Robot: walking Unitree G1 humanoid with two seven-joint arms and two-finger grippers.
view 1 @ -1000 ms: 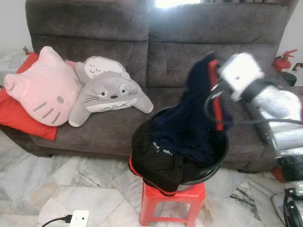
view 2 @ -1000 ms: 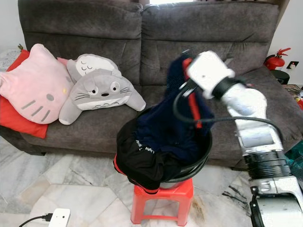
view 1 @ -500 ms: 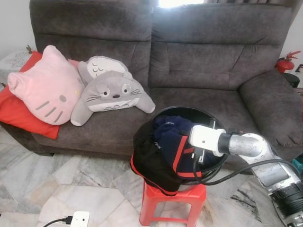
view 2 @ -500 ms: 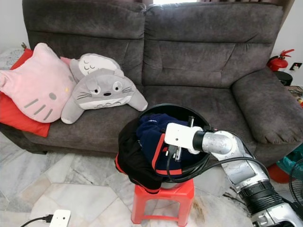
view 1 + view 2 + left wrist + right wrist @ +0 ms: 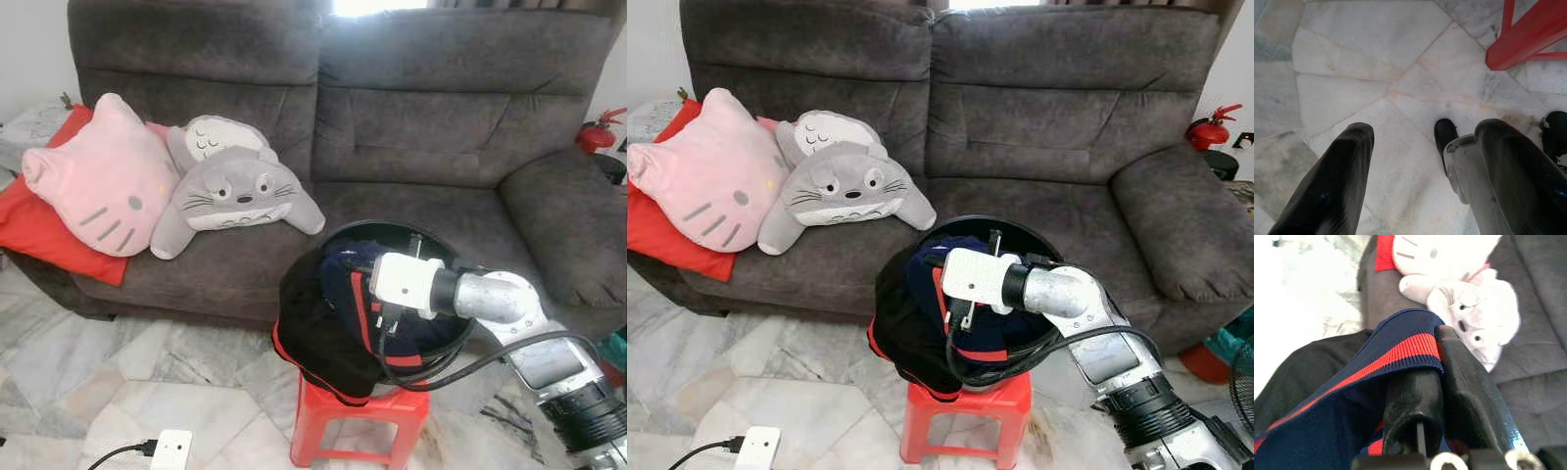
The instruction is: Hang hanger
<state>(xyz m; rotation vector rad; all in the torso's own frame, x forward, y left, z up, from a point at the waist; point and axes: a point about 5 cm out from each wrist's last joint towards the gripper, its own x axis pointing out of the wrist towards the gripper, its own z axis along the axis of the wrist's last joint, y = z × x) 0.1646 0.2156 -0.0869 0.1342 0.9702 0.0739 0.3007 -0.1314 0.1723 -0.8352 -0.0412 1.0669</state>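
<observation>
Broadly, a dark grey fabric sofa (image 5: pixel 411 117) spans the back of the scene, standing on a pale marble-tile floor (image 5: pixel 118 362). On its left seat lie a red cushion (image 5: pixel 24 220), a pink cat-face pillow (image 5: pixel 98 181) and a grey-and-white round-eared plush toy (image 5: pixel 235 191), the plush touching the pillow. In front of the sofa a red plastic stool (image 5: pixel 358 421) carries a black round basket (image 5: pixel 416 240), with a black garment (image 5: pixel 318 333) draped over its near rim. The right gripper (image 5: pixel 1437 377) reaches into the basket, its two black fingers pinched together on a navy garment with red stripes (image 5: pixel 1352 391); no hanger can be made out. The left gripper (image 5: pixel 1420 166) hangs over the floor beside the stool's leg, fingers spread apart and holding nothing. A white box with a black cable is part of the left gripper.
</observation>
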